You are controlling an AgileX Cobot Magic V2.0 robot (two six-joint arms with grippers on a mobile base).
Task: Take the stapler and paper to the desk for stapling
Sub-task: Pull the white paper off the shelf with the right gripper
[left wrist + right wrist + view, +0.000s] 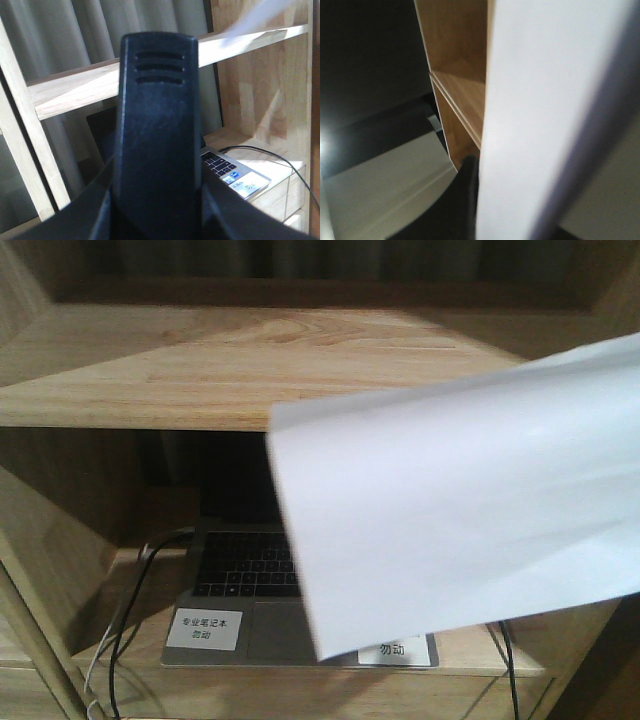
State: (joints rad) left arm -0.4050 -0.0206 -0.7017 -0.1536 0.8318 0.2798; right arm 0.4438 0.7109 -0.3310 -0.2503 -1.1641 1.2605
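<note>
In front of the light wood shelf unit (200, 370), the large plain white sheet of paper (460, 510) hangs tilted in the air, reaching in from the right and hiding part of the shelf's lower compartment. The right gripper (476, 200) shows only one dark finger pressed against the sheet's edge, so I judge its jaws closed thin on the paper. In the left wrist view a black moulded body with three slots, which I take to be the black stapler (157, 140), rises between the dark fingers of the left gripper (157, 200), which looks clamped around it. Both items therefore seem collected. Carrying them to the desk, which no view shows, and the stapling itself are left. The lower compartment holds an open grey laptop (245, 565) bearing small white printed labels (207, 627), with dark cables (130, 610) beside it.
</note>
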